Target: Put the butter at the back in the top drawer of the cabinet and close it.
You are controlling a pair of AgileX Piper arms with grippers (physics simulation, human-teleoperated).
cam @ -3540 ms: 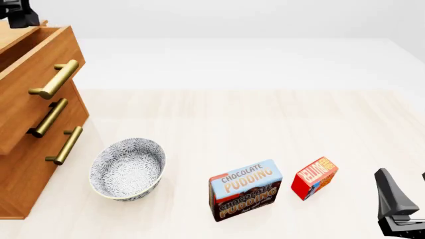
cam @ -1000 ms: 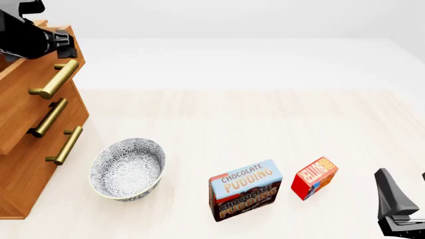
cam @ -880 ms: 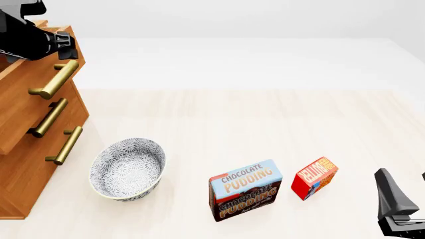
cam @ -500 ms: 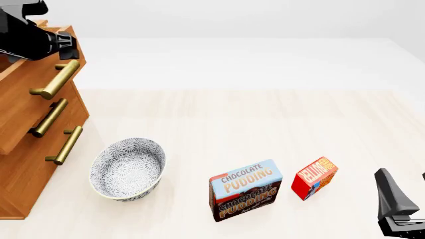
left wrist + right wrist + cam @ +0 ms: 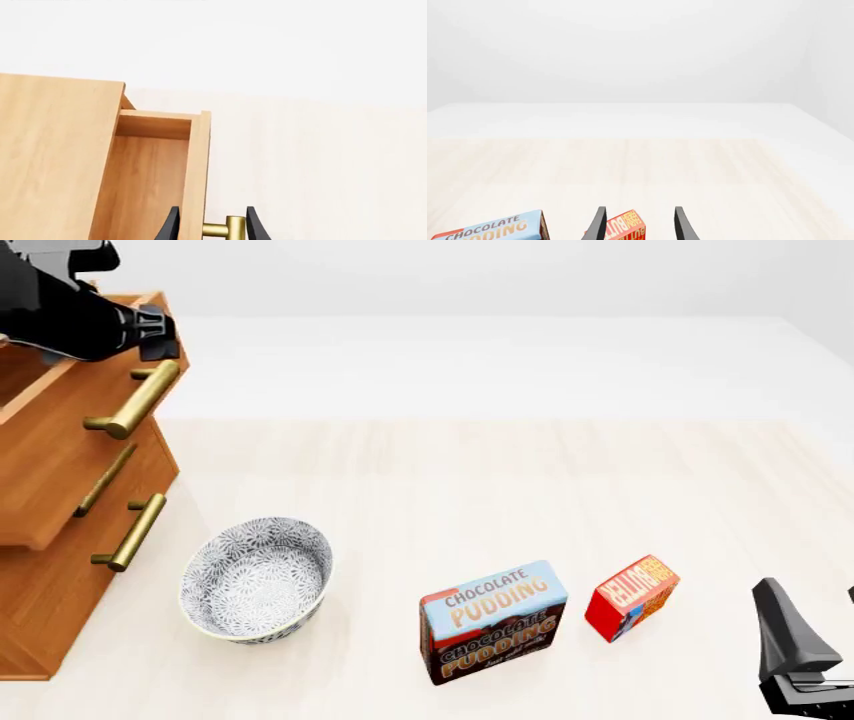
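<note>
The cabinet (image 5: 60,570) stands at the table's left edge, its top drawer (image 5: 74,455) pulled partway out. The left gripper (image 5: 210,225) straddles the post of that drawer's brass handle (image 5: 134,400), fingers either side (whether they actually press on it cannot be told). A patterned bowl (image 5: 256,580) sits near the cabinet, then the pudding box (image 5: 491,622), then the butter (image 5: 631,597) upright just beside it. The right gripper (image 5: 637,225) hovers spread, empty.

Simulated tabletop test scene.
Featureless white surround, pale wood table (image 5: 534,490), rendered cabinet (image 5: 54,570) beneath the left gripper (image 5: 160,335).
</note>
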